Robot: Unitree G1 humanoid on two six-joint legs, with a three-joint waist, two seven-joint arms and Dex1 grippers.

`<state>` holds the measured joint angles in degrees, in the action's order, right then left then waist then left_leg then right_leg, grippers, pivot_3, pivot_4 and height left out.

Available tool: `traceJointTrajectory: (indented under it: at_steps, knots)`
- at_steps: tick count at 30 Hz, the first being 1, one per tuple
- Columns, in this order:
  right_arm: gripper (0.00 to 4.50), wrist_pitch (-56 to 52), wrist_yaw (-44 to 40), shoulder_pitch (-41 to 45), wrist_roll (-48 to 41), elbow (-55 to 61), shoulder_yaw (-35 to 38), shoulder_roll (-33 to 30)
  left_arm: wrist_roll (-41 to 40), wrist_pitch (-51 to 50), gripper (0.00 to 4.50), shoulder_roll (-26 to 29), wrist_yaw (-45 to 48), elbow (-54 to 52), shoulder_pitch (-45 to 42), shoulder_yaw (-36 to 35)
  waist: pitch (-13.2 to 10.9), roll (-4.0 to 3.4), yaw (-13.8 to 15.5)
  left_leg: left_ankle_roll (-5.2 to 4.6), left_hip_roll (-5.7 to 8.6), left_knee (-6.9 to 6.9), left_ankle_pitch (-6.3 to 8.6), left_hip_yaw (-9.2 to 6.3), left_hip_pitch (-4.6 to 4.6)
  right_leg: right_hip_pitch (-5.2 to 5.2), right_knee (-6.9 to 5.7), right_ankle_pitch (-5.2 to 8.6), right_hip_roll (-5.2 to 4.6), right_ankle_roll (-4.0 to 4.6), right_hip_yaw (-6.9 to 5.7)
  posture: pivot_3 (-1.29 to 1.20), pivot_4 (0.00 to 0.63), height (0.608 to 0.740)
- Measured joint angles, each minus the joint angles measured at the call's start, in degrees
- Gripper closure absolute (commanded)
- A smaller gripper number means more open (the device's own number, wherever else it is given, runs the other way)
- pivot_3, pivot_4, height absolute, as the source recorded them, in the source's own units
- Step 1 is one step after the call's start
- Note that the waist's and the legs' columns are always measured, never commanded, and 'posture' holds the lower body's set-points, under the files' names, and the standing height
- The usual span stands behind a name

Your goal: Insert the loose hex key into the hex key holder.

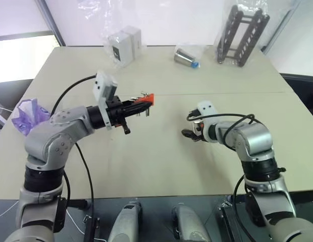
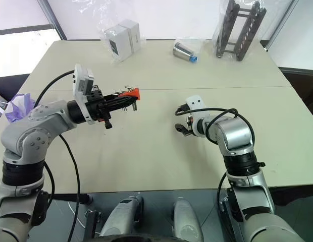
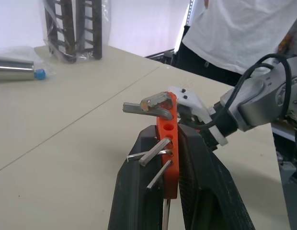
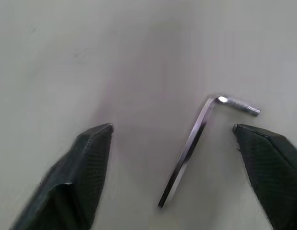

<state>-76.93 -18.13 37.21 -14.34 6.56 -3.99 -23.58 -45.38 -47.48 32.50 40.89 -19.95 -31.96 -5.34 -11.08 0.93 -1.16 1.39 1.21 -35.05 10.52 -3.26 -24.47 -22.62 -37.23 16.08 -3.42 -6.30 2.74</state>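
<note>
While apart: hex key holder [image 3: 167, 153]; loose hex key [image 4: 191, 143]

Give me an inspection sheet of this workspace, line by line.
Surface: beige table, seam across it.
Job's things: hex key holder clamped in left gripper, above the table; loose hex key flat on the table.
Clutter: bagged white box, bagged metal cylinder, bagged dark rack, purple bag.
Grippers: right gripper open, fingers straddling the key.
Cables: black cable on the left arm.
Surroundings: person beyond the table.
</note>
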Motion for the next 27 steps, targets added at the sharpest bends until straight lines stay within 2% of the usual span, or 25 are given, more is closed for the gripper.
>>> traceJointTrajectory:
  at_steps: [5,13,15,18,21,24,27]
  knots:
    - [4.47,2.88,-0.22,-0.01,1.18,-1.06,-1.43,-0.14,-0.58,-0.69,4.5,0.0,-1.31,-0.55,0.05,0.0,0.0,0.0,-0.16,0.0,-0.04,0.05,0.0,0.0,0.0,-0.04,0.0,0.0,0.07,-0.01,0.01,0.0,0.15,0.74]
    - [4.47,9.7,-3.2,-1.97,2.25,0.04,-4.83,-2.34,-1.41,-0.71,4.5,0.0,-2.07,-0.56,0.04,0.01,0.0,0.0,-0.05,0.0,-0.04,0.06,0.0,0.0,-0.02,-0.05,0.02,0.0,0.07,-0.01,0.01,0.0,0.15,0.74]
    - [4.47,15.49,-4.32,-3.64,2.1,0.36,-4.58,-1.14,-1.41,-0.69,4.5,-0.13,-2.28,-0.56,0.04,0.02,-0.02,-0.02,-0.05,0.0,-0.04,0.08,0.0,0.02,-0.05,-0.09,0.01,0.0,0.07,-0.02,0.02,0.0,0.15,0.74]
    - [4.47,28.75,-4.97,-3.74,0.51,0.37,-0.35,3.76,-1.4,-0.61,4.5,-0.95,-2.45,-0.56,0.03,0.1,-0.04,-0.04,-0.07,0.0,-0.04,0.08,0.0,0.03,-0.07,-0.12,0.01,-0.02,0.08,-0.04,0.03,0.0,0.15,0.74]
    - [4.47,37.65,-3.49,1.91,-1.82,-0.02,5.8,7.96,-1.38,-0.52,4.5,-1.57,-2.58,-0.55,-0.05,0.17,-0.05,-0.05,0.02,0.0,-0.03,0.07,0.0,0.01,-0.07,-0.11,0.0,-0.02,0.07,-0.04,0.02,0.0,0.15,0.74]
    - [4.47,48.77,-3.23,4.6,0.69,-0.91,6.47,7.8,-1.32,-0.42,4.5,-1.73,-2.67,-0.52,-0.06,0.15,-0.04,-0.03,0.42,0.01,0.0,0.1,0.01,-0.03,-0.07,-0.07,0.06,-0.01,0.03,-0.04,-0.03,0.0,0.15,0.74]
    - [4.47,56.62,-2.36,5.11,-0.09,-2.7,7.48,13.8,-0.54,0.39,4.5,-3.66,-3.56,-0.25,-0.53,0.57,-0.04,-0.03,0.19,0.01,-0.01,0.14,0.0,-0.02,-0.07,-0.11,0.03,-0.02,0.02,-0.04,-0.02,0.0,0.15,0.74]
